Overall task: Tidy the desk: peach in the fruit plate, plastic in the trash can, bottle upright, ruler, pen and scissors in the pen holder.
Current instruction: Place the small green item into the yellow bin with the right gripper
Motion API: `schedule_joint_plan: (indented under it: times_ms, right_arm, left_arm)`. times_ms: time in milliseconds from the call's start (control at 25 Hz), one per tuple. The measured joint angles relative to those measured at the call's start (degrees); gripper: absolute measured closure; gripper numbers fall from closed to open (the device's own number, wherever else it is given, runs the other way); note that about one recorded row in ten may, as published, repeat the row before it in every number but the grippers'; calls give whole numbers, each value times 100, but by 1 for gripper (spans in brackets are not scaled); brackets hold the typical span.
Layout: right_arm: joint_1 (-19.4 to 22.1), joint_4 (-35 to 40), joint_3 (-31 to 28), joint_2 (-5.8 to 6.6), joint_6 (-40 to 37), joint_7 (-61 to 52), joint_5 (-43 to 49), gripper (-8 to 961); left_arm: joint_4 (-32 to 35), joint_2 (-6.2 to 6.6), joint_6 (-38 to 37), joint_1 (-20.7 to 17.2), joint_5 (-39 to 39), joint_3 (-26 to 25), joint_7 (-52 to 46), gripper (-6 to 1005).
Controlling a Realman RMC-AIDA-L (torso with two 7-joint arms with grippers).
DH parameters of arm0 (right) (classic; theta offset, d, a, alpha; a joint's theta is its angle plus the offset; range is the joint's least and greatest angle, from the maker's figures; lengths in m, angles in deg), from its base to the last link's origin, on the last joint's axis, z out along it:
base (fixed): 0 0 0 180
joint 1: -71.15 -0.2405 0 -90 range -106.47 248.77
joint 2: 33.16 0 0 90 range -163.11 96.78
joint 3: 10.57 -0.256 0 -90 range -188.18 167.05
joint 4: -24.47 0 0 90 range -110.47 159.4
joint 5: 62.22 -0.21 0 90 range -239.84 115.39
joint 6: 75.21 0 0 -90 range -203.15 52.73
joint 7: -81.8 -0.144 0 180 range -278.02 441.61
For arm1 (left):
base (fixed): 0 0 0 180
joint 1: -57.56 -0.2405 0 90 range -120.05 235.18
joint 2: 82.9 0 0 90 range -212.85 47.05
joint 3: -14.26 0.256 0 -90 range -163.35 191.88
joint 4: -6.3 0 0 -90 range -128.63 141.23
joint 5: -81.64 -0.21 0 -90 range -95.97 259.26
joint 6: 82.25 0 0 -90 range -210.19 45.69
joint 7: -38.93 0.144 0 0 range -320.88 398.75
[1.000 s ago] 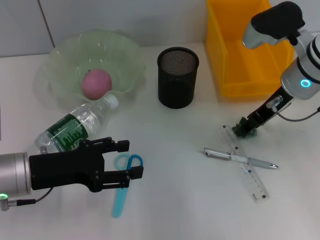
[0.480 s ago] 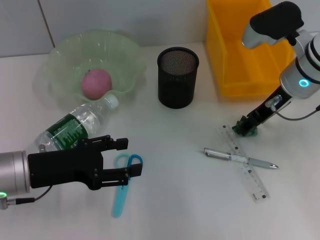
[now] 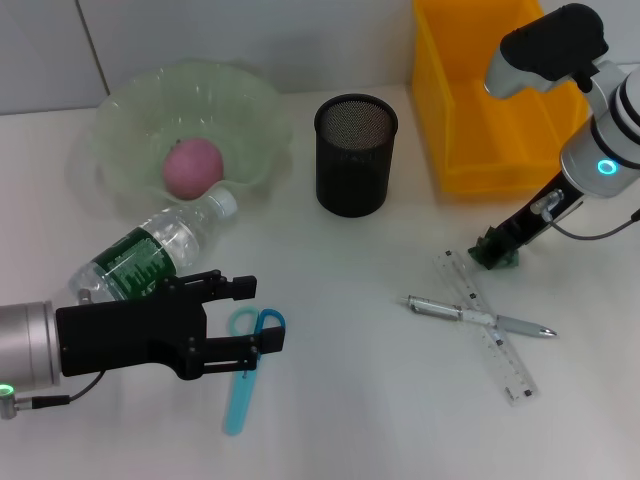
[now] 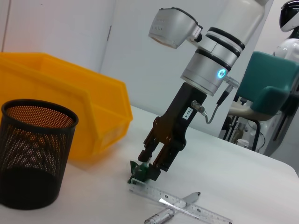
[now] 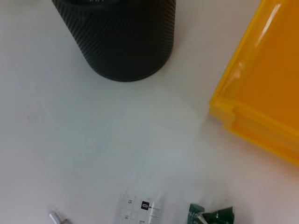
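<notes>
We see a white desk against a pale wall; the left wrist view shows a teal chair beyond the desk's far edge.

Left gripper sits low near the front left corner, fingers spread apart, holding nothing, with the blue scissors handles lying between and just under the fingertips. Bottle lies on its side just behind that gripper, cap toward the plate.

Plate at the back left holds the peach.

Mesh pen holder stands back center; we can't tell what is inside.

Right of center, pen lies crossed over the clear ruler, toward the front right.

Right gripper is down at the desk by the ruler's far end, fingers part open around the green plastic, which we see touching or just above the surface beside the ruler. The right wrist view shows the plastic near the ruler's end.

Yellow bin at the back right corner, nothing visible inside it.
</notes>
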Motion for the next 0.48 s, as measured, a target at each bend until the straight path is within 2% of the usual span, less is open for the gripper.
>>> schedule_joint_plan:
  times_ms: [480]
  right_arm:
    - [-22, -157, 18, 0, 175, 36, -1, 303]
  left_arm:
    - [-12, -19, -9, 0, 0, -9, -10, 245]
